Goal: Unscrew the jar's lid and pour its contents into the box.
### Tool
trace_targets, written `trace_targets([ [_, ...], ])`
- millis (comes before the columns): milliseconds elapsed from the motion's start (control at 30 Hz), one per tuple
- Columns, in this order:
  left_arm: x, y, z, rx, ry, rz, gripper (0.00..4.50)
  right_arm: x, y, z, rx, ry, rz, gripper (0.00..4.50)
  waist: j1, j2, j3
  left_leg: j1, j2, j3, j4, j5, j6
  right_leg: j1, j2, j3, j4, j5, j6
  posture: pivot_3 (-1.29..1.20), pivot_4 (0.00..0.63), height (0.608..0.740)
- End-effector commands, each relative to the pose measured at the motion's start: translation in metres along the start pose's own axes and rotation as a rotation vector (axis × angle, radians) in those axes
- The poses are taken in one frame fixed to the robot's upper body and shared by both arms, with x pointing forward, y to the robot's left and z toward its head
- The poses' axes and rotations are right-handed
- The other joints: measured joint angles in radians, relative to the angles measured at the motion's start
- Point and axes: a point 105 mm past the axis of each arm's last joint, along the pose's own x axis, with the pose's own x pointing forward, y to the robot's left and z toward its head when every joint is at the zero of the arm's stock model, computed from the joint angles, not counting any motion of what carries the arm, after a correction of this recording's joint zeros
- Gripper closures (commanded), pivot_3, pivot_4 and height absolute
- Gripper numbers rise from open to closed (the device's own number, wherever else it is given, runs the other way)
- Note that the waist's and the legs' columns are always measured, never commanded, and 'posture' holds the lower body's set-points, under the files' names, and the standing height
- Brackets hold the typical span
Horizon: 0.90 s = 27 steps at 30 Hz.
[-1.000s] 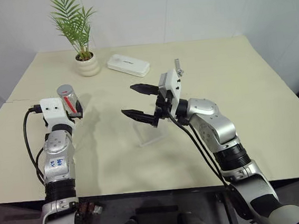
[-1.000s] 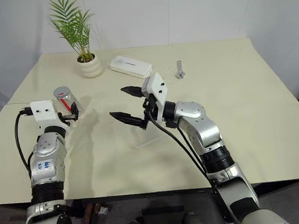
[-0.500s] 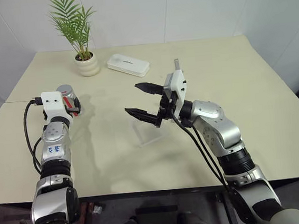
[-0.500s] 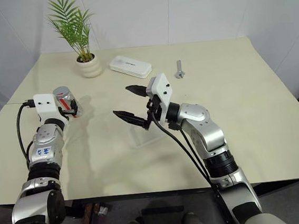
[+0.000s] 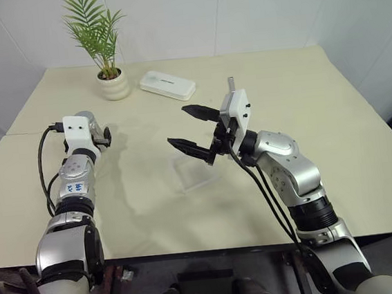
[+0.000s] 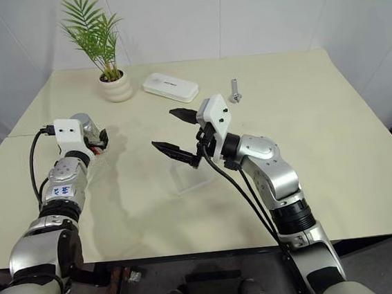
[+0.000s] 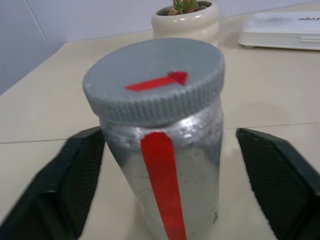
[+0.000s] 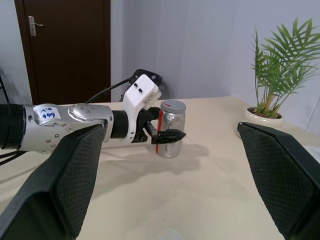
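Note:
The silver jar [image 7: 170, 165] with a red stripe stands upright on the table at the left. Its grey ribbed lid [image 7: 155, 80], marked with a red arrow, sits on top. My left gripper [image 5: 99, 134] reaches level around the jar, open. One finger [image 7: 75, 170] lies against the jar's side; the other finger [image 7: 275, 175] stands a little apart from it. The contents are hidden inside the jar. My right gripper [image 5: 179, 126] hovers open and empty above the clear box [image 5: 195, 175] at mid-table, pointing toward the jar [image 8: 170, 131].
A white plant pot [image 5: 115, 85] with a palm stands at the back left. Beside it lies a flat white case [image 5: 168, 85]. A metal wrench lies behind my right wrist. Bare table [image 5: 334, 140] stretches to the right.
My left hand has pushed forward so its fingers straddle the jar, and the fingers have drawn closer together. The right gripper has stayed almost still.

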Motion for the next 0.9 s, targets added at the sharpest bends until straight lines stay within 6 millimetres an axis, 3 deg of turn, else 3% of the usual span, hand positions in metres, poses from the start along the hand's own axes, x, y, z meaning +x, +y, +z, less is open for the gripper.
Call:
trace_targets([
  [33, 0.002, 0.004, 0.015, 0.008, -0.051, -0.002, 1.50, -0.005, 0.000, 0.011, -0.025, -0.044, -0.014, 0.00, 0.001, 0.000, 0.000, 0.000, 0.000, 0.000, 0.000, 0.000, 0.000, 0.000, 0.000, 0.000, 0.000, 0.000, 0.000, 0.00, 0.150, 0.740],
  [167, 0.001, -0.001, 0.014, -0.024, -0.067, -0.034, 2.62, -0.009, 0.000, 0.005, -0.016, -0.033, -0.029, 0.00, 0.000, 0.000, 0.000, 0.000, 0.000, 0.000, 0.000, 0.000, 0.000, 0.000, 0.000, 0.000, 0.000, 0.000, 0.000, 0.00, 0.150, 0.740],
  [267, -0.001, -0.002, 0.023, -0.047, -0.121, -0.075, 2.63, -0.012, -0.002, 0.003, -0.016, -0.023, -0.040, 0.00, 0.000, 0.000, 0.000, 0.000, 0.000, 0.000, 0.000, 0.000, 0.000, 0.000, 0.000, 0.000, 0.000, 0.000, 0.000, 0.00, 0.150, 0.740],
  [400, -0.011, -0.002, 0.052, -0.045, -0.245, -0.197, 2.63, -0.018, -0.003, 0.003, -0.018, -0.009, -0.057, 0.00, -0.001, 0.000, 0.000, 0.000, 0.000, 0.000, -0.001, 0.000, 0.000, 0.000, 0.000, 0.000, 0.000, 0.000, 0.000, 0.00, 0.150, 0.740],
  [467, -0.024, -0.007, 0.069, -0.036, -0.284, -0.313, 2.63, -0.022, -0.003, 0.003, -0.014, 0.001, -0.064, 0.00, -0.003, 0.000, 0.000, -0.001, 0.000, 0.001, -0.001, 0.000, 0.000, -0.001, 0.000, 0.000, 0.000, 0.000, 0.000, 0.00, 0.150, 0.740],
  [567, -0.060, -0.024, 0.088, -0.003, -0.275, -0.570, 2.63, -0.026, -0.003, 0.006, -0.016, 0.030, -0.066, 0.00, -0.006, 0.000, 0.000, -0.001, 0.004, 0.003, -0.002, -0.001, -0.002, -0.003, 0.003, 0.003, 0.000, 0.000, -0.001, 0.00, 0.150, 0.740],
  [700, -0.112, -0.042, 0.094, -0.001, -0.159, -0.890, 2.63, -0.022, -0.001, 0.023, 0.025, 0.034, -0.048, 0.00, -0.007, 0.000, 0.000, 0.000, 0.010, 0.003, -0.001, -0.003, -0.005, -0.005, 0.010, 0.006, 0.004, -0.003, -0.006, 0.00, 0.150, 0.740],
  [900, -0.149, -0.059, 0.094, 0.001, -0.068, -1.112, 2.63, 0.003, 0.008, 0.040, 0.096, 0.067, 0.000, 0.00, -0.012, 0.000, 0.000, 0.001, 0.013, 0.004, -0.001, -0.002, -0.005, -0.008, 0.012, 0.006, 0.007, -0.005, -0.012, 0.00, 0.150, 0.740],
])
